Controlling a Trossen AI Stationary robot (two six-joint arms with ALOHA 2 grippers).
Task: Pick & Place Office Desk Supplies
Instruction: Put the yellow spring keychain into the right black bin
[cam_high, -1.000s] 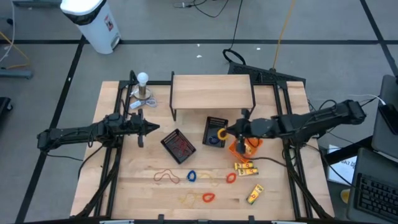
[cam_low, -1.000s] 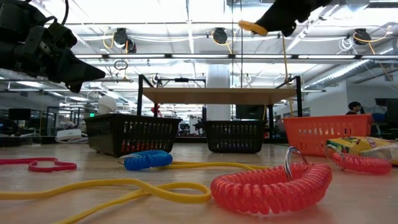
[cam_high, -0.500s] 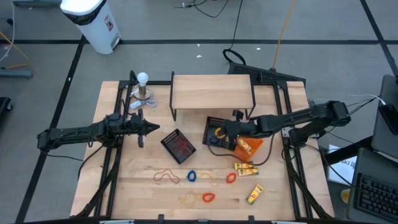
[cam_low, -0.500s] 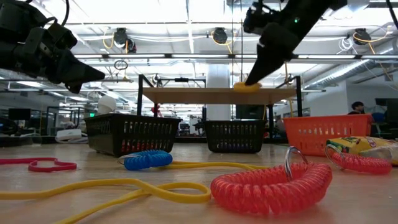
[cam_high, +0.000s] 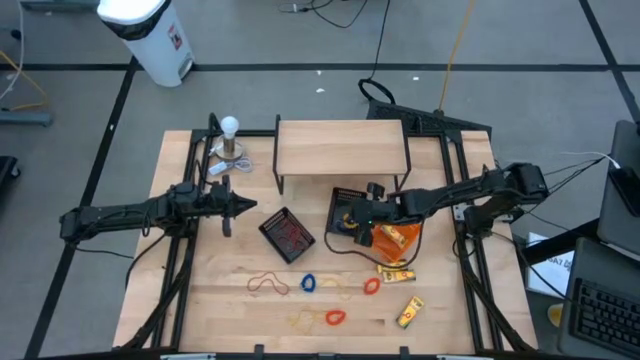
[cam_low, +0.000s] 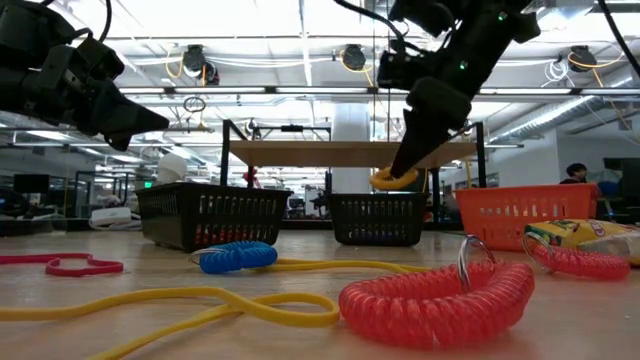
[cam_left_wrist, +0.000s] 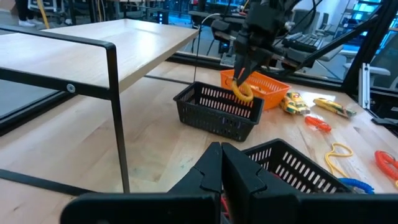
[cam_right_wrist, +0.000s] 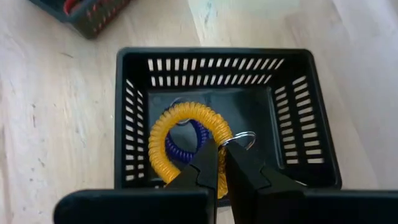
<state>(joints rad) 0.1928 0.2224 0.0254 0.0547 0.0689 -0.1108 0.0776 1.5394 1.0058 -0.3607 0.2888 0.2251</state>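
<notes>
Holding yellow coil wristband (cam_right_wrist: 186, 144) pinched in right gripper (cam_right_wrist: 217, 167), fingers near-closed, coil hanging just below tips above black mesh basket (cam_right_wrist: 314, 134) over blue coil (cam_right_wrist: 183, 146). Risk: keyring (cam_right_wrist: 241, 139) snags finger on release. Left gripper (cam_left_wrist: 221, 168) closed, empty, idle.

Two dark, slender jointed arms, each end effector tapering to matte black pointed fingers (cam_right_wrist: 208, 167)

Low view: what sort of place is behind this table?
Probably a large robotics lab or open workshop. Beyond the wooden table the low view shows an exposed ceiling with strip lights and pipes, rows of workstations with monitors, and a person seated at far right.
</notes>
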